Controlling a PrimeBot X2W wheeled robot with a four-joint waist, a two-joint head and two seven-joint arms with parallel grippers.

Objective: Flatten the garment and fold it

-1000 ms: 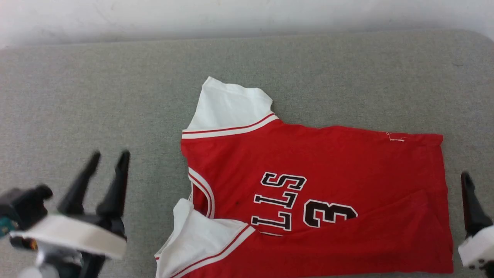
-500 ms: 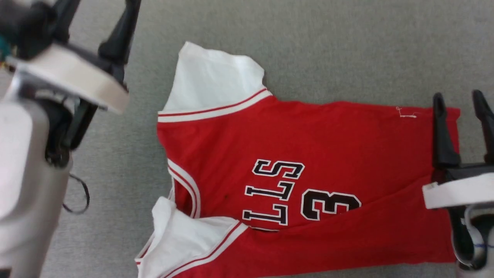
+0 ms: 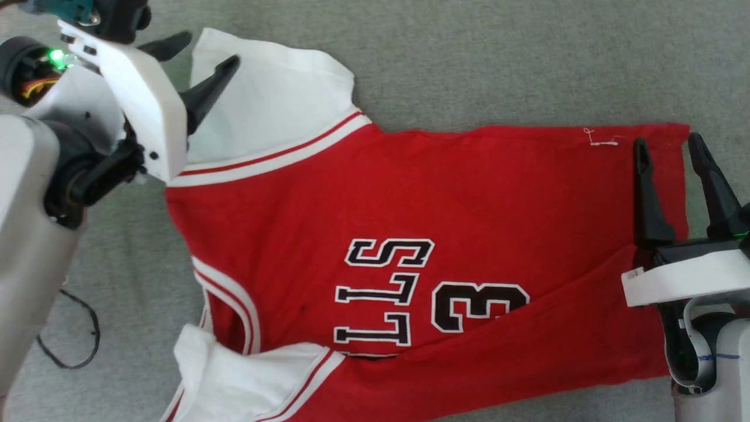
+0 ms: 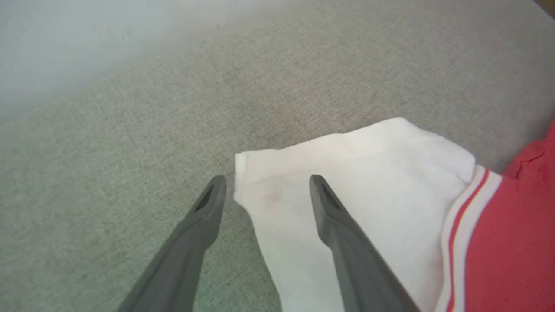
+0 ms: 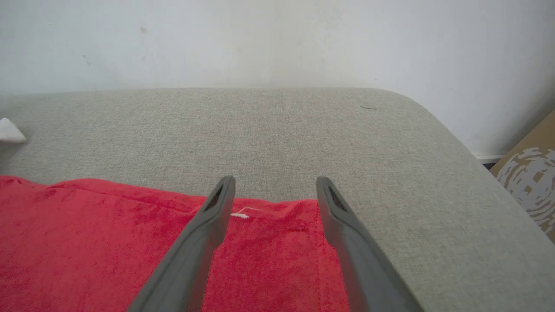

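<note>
Head view: left gripper and right gripper gape empty over sleeve and hem; pinch both far corners of jersey squarely.

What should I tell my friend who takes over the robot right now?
Left gripper: open, holding nothing, above the corner of the far white sleeve.
Right gripper: open, holding nothing, above the far corner of the hem.
Garment: front up on the grey cushion, neck toward the robot's left.
Done: mostly spread out.
To do: a red flap along the near edge covers part of the number, and the near sleeve is rumpled. Flatten those, then fold.
</note>
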